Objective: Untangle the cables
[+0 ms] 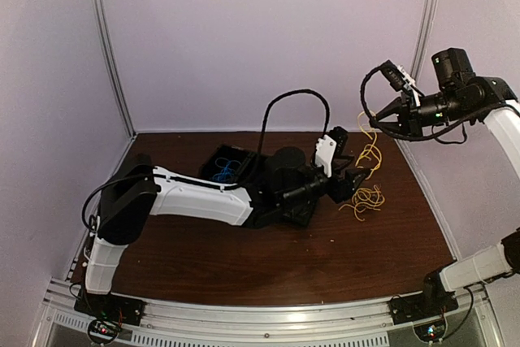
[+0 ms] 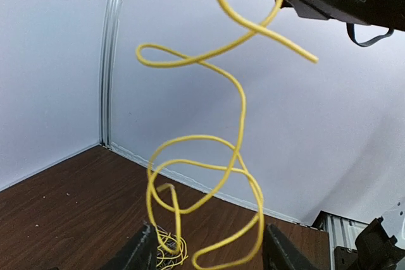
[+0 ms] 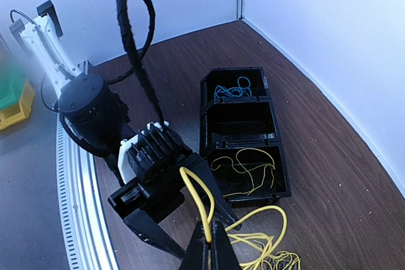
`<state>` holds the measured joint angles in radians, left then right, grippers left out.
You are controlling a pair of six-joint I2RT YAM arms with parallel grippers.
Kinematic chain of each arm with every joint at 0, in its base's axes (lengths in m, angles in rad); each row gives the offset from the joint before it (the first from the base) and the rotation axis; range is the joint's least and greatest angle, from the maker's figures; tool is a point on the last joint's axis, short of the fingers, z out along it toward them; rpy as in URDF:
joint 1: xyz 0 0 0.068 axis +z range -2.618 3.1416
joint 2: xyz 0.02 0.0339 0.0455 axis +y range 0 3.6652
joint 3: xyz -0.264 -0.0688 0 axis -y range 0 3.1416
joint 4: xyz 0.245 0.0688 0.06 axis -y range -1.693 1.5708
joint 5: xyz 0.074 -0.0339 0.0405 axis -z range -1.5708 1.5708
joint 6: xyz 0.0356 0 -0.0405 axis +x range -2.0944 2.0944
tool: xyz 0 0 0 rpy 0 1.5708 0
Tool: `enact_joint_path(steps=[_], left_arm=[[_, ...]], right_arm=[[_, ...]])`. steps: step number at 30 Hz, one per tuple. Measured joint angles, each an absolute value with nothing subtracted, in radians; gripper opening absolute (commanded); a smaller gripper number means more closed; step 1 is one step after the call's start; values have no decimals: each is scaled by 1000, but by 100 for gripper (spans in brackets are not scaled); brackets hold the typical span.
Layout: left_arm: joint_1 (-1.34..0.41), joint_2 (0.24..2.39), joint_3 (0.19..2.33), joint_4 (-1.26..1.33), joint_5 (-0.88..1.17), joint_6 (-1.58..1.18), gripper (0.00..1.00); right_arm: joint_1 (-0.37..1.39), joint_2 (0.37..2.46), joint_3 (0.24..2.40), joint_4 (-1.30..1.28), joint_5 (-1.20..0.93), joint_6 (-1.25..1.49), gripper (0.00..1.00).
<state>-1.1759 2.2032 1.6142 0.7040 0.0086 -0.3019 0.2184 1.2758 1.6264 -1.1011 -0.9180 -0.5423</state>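
My right gripper [image 1: 374,122] is raised high at the right and shut on one yellow cable [image 1: 370,152], which hangs in loops above a yellow tangle [image 1: 366,199] on the table. In the right wrist view its fingertips [image 3: 210,246] pinch the cable [image 3: 196,191]. My left gripper [image 1: 351,181] is open well above the table beside the hanging cable. In the left wrist view the hanging cable [image 2: 239,124] loops between its spread fingers [image 2: 136,254], touching neither. Blue cables [image 3: 231,86] lie in the far bin compartment, loose yellow ones [image 3: 243,169] in the near one. No grey cable shows.
A black three-compartment bin [image 3: 205,115] stands on the brown table behind the left arm; it also shows in the top view [image 1: 213,156], and its middle compartment holds nothing. The left arm's thick black cable [image 1: 292,95] arches above. White walls close the back and sides.
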Motion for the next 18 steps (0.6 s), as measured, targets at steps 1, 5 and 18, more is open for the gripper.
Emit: enact_joint_path(steps=[1, 5, 18], left_arm=[[-1174, 2205, 1616, 705, 15, -314, 50], [-1160, 2217, 1617, 706, 54, -368, 39], [-1135, 2252, 1617, 738, 135, -452, 38]], right_arm=[[218, 1272, 1624, -1099, -923, -542, 0], [218, 1250, 1608, -1082, -947, -526, 0], [223, 1233, 1592, -1043, -984, -490, 0]])
